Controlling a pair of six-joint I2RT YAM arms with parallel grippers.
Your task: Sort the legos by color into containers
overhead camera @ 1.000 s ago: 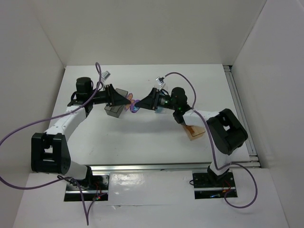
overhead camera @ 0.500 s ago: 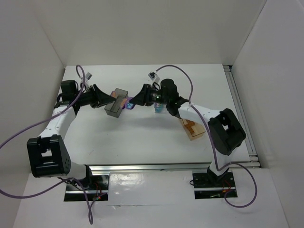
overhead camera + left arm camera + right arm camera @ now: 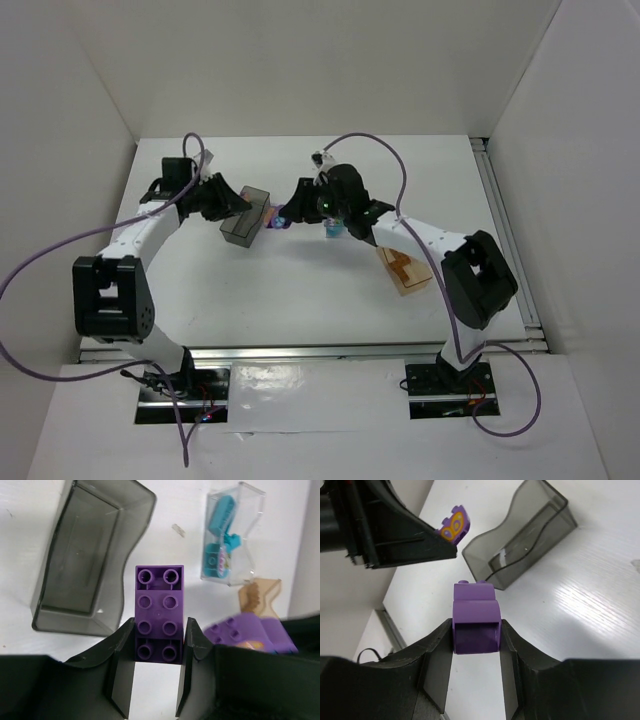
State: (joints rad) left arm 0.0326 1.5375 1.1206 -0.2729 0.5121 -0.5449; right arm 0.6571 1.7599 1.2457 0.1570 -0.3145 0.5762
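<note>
Purple-drop step, we reckon: left gripper (image 3: 159, 632) pinches an eight-stud purple plastic brick (image 3: 159, 607) & right gripper (image 3: 476, 632) pinches a rounded purple plastic brick (image 3: 475, 609), both near the smoky dark-grey plastic bin (image 3: 80, 560); nxt move needs each over its rim, then release.

Left claw (image 3: 159, 636) grips purple brick (image 3: 159, 611) (studs up) near grey bin (image 3: 75, 605).
</note>
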